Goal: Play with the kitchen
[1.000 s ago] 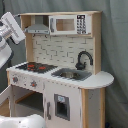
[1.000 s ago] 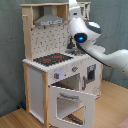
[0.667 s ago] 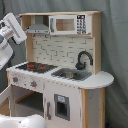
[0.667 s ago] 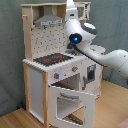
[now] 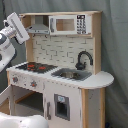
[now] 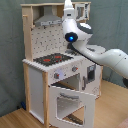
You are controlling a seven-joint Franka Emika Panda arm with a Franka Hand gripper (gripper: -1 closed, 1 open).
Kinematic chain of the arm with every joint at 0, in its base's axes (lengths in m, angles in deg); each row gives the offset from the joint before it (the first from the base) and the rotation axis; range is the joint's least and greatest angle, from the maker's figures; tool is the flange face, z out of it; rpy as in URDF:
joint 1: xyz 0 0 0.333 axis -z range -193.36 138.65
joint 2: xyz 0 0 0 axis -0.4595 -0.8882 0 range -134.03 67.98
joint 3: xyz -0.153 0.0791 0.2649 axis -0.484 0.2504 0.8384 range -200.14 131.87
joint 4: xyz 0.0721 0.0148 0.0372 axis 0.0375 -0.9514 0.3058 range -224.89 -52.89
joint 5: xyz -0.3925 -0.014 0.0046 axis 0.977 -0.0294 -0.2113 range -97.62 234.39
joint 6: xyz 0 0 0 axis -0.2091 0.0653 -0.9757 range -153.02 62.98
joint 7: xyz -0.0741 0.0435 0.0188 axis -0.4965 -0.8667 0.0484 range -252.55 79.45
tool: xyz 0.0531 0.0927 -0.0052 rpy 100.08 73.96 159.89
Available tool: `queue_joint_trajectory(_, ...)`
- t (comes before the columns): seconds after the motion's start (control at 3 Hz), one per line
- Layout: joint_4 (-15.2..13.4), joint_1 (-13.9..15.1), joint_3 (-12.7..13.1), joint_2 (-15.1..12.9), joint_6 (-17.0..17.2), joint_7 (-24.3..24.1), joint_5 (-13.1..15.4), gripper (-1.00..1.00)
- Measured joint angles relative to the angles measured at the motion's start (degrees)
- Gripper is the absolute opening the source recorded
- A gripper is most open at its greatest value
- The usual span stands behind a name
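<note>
First exterior view. The kitchen, a tall toy unit of pale wood and white panels, is filling most of the frame in front of a grey curtain. Its black-and-red hob is lying on the counter toward the first exterior view's left, with the grey sink just beside it and the black faucet arching over the sink's far edge. A white microwave panel is sitting on the upper shelf, and a grey hood is hanging above the hob. The robot arm is entering from the first exterior view's left edge, level with the hood and apart from the hob below. Whether its pincer is released or clenched cannot be told from here.

Second exterior view. The kitchen is standing on a wooden floor, occupying the second exterior view's left and centre. Its oven door is hanging open, swung out sideways. Knobs are lining the front panel under the hob. The arm is reaching in from the second exterior view's right, a blue light glowing on its white housing, which is hovering above the counter and hiding the sink side. The pincer's state cannot be told here either.
</note>
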Motion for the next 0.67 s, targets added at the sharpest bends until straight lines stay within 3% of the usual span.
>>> queue_joint_trajectory(0.67,5.4,7.0,0.0,-1.3,1.8,-1.8,-6.6,-1.00)
